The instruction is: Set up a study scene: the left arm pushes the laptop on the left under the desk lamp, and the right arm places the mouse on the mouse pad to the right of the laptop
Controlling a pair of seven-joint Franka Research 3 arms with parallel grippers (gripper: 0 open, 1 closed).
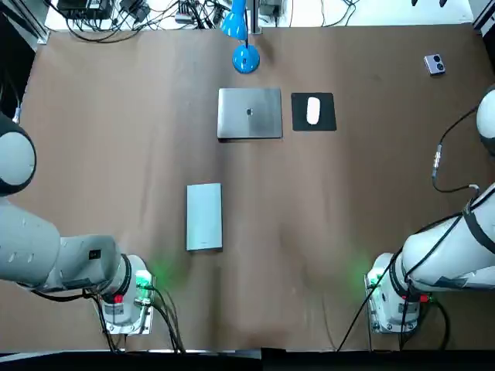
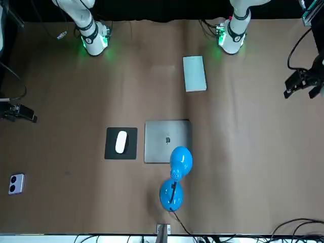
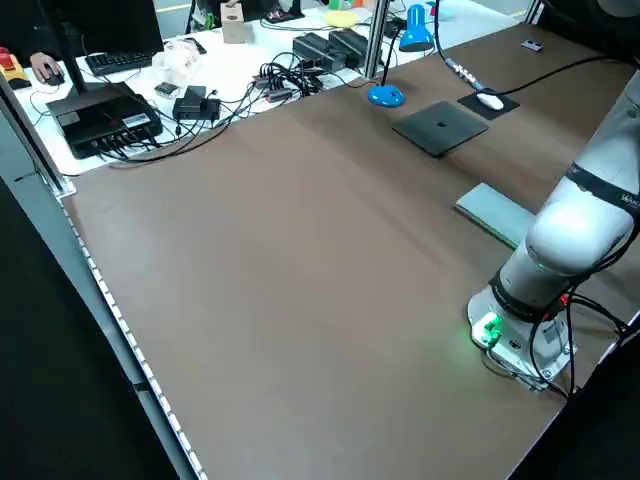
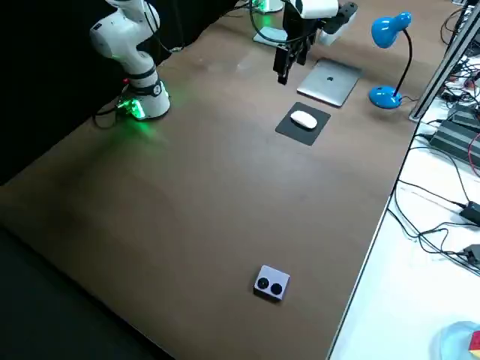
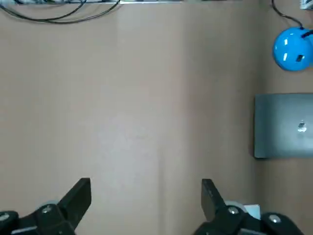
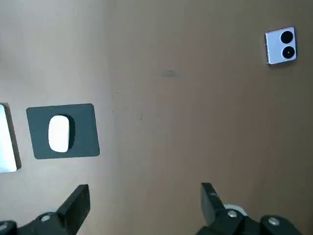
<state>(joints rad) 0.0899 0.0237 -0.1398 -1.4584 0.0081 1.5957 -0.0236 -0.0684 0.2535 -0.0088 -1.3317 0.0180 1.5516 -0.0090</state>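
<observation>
Laptop (image 1: 250, 113), a closed flat grey slab, lies well apart from the left tool (image 5: 145, 188), its fingers spread, while the smooth white oval mouse (image 1: 313, 110) sits on its black rectangular mouse pad (image 1: 329, 124), far from the equally spread right tool (image 6: 144, 191).

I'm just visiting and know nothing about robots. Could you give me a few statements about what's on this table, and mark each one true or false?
1. The mouse sits on the mouse pad. True.
2. The laptop is open. False: its lid is shut and it lies flat.
3. The desk lamp is red. False: it is blue.
4. The left gripper and the right gripper are both open and hold nothing. True.
</observation>
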